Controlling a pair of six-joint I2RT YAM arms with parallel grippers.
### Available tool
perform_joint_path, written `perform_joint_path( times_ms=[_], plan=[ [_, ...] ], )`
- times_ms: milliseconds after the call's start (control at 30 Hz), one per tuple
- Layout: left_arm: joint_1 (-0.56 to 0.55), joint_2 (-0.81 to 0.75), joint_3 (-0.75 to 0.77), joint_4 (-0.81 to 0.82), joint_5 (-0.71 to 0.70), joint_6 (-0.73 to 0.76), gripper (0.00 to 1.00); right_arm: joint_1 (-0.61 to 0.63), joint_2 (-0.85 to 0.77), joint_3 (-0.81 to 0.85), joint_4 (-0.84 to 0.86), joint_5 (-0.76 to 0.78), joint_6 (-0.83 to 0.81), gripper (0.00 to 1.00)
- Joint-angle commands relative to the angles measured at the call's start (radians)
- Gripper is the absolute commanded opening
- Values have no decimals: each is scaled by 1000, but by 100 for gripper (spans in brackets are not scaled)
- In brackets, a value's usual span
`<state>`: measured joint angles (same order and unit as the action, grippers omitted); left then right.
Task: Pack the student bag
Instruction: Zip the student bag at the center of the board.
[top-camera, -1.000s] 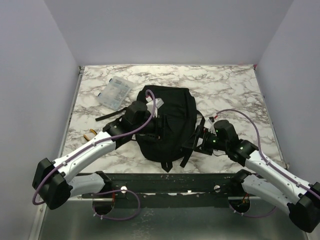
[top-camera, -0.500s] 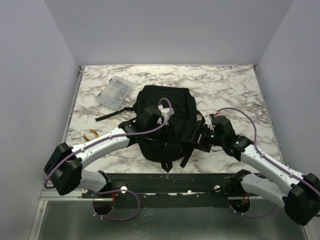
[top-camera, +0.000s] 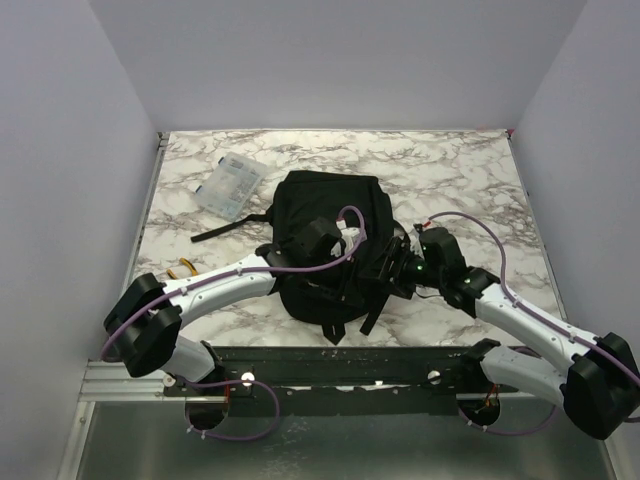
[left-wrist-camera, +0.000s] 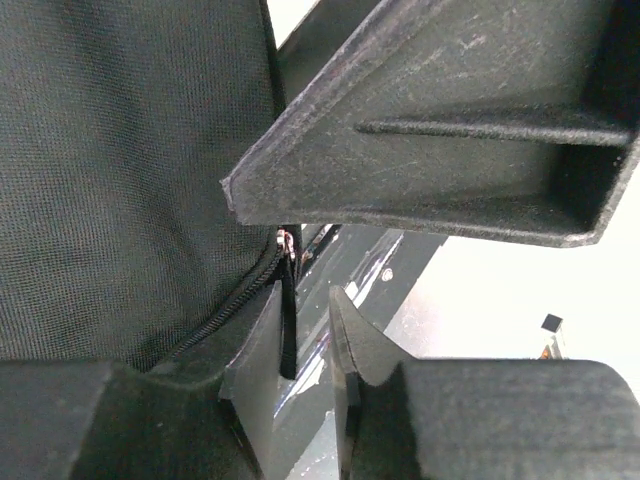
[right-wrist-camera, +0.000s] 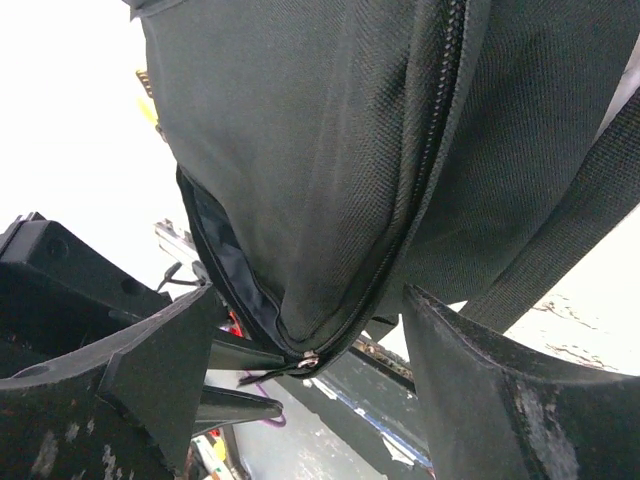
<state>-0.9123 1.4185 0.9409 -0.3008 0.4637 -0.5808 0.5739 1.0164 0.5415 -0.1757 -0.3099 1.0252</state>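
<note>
Student bag (top-camera: 322, 196), one; left gripper (left-wrist-camera: 303, 312) narrowly apart around zipper pull (left-wrist-camera: 288, 342); right gripper (right-wrist-camera: 312, 296) wide apart.

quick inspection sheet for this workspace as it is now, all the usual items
surface: marble-patterned tabletop, no spills seen
job's things: black student bag lying mid-table, straps trailing
clutter: clear plastic case at far left; small tan item near left edge, too small to identify
grippers: left gripper jaws narrowly apart with the zipper pull between them; right gripper wide open around a bag corner
cables: purple cables run along both arms, one looping over the bag
surroundings: plain pale walls on three sides; dark rail at near edge
</note>
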Motion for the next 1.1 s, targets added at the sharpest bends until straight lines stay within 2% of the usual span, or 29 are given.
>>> perform_joint_path(
  times_ms=[0,333,467,600,667,733,833,867,900,933,967,1000,1033,1067],
  plan=[
    [-18,31,25,-9,23,1,24,-5,37,20,34,-51,-10,76],
    [-25,43,30,-43,-42,2,10,-2,59,-17,100,-45,15,71],
    [-25,48,35,-71,-69,15,11,5,106,-11,118,-40,28,70],
    [-25,54,40,-79,-66,18,20,9,108,-20,146,-35,44,70],
    [-25,62,42,-82,-65,19,21,12,115,-19,151,-39,45,68],
    [-25,71,44,-82,-64,21,17,16,123,-21,159,-38,51,66],
    [-26,73,49,-91,-78,28,0,18,132,-36,192,-30,69,64],
    [-25,70,50,-96,-93,31,0,18,135,-40,197,-22,73,63],
    [-25,65,51,-106,-108,37,0,18,137,-44,200,-9,78,60],
    [-25,59,52,-116,-130,41,0,18,137,-49,206,4,81,53],
    [-25,52,53,-129,-147,47,0,18,138,-53,201,37,95,41],
    [-25,45,53,-141,-166,50,0,16,134,-60,191,69,107,18],
    [-25,40,54,-158,-186,54,0,13,131,-63,190,100,106,1],
    [-25,36,55,-179,-210,56,0,-2,126,-67,178,131,103,0]
  ],
)
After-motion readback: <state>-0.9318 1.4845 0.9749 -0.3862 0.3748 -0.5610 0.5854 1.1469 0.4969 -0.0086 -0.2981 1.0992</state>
